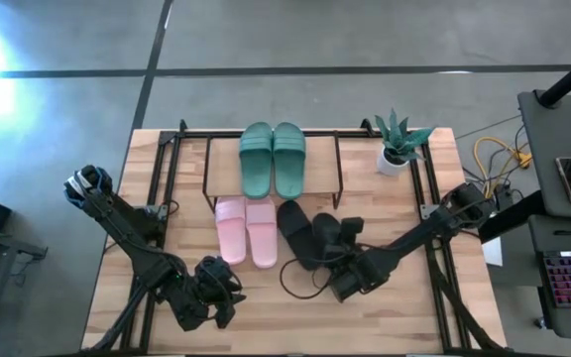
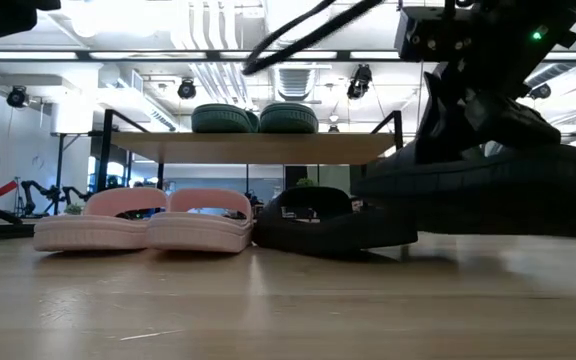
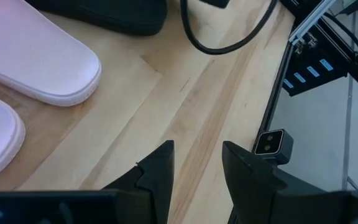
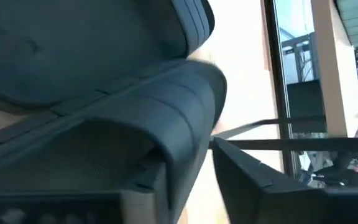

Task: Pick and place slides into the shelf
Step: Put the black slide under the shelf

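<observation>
The shelf (image 1: pixel 339 164) stands at the table's far middle, and the dark green slides (image 1: pixel 273 159) lie on its top board (image 2: pixel 258 148). On the table just in front of it rest the light pink slides (image 1: pixel 246 228), soles down. One black slide (image 2: pixel 328 222) rests beside them. My right gripper (image 1: pixel 350 260) is shut on the other black slide (image 2: pixel 488 190). My left gripper (image 3: pixel 197 155) is open over bare table near the front edge, close to the pink slides' (image 3: pixel 36 62) heel ends. My right gripper holds the black slide by its wide strap (image 4: pixel 185 99), at one side of it. One finger (image 4: pixel 145 180) is under the strap and the other finger (image 4: pixel 247 174) is outside it. The fingers come from above, and the slide hangs lifted clear of the table, roughly level.
A small potted plant (image 1: pixel 397 144) stands at the far right, beside the shelf. A black cable (image 1: pixel 300 283) loops above the table between the two grippers. Bare wood lies along the near edge and under the shelf's board.
</observation>
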Controlling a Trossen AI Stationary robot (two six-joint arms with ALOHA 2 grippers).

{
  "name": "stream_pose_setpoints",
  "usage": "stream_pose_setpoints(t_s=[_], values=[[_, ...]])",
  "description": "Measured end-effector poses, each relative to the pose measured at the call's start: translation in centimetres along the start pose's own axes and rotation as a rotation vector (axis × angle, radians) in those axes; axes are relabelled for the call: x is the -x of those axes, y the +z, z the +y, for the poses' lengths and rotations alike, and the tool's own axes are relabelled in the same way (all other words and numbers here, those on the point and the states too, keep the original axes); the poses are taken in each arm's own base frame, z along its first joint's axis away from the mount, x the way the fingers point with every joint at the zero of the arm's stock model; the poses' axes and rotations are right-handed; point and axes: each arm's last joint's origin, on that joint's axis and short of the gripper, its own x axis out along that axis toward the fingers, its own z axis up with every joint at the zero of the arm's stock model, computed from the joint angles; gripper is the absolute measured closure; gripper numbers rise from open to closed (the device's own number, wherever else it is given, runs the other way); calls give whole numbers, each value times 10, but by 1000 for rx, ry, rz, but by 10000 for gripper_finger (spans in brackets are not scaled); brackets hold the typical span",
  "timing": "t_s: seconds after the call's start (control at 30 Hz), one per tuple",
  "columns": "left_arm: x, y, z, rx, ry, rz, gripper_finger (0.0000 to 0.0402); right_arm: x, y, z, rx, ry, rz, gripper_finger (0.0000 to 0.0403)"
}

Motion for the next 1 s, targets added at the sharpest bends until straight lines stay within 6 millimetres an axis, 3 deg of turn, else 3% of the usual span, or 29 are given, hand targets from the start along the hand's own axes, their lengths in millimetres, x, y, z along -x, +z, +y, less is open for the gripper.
stream_pose_setpoints(t_s=[0.13, 0.2, 0.43, 0.7, 1.0], values=[[0, 0, 0, 0, 0, 0, 281, -2, 0, -1, 14, -4, 3, 370], [0, 0, 0, 0, 0, 0, 281, -6, -1, -3, 21, -10, 13, 386], [0, 0, 0, 3, -2, 0, 281, -29, -1, -9, -2, -47, 79, 389], [0, 0, -1, 10, -11, -3, 281, -40, 5, -16, -26, -99, 64, 390], [0, 0, -1, 10, -12, -3, 281, -43, 14, -8, 37, 35, 17, 385]])
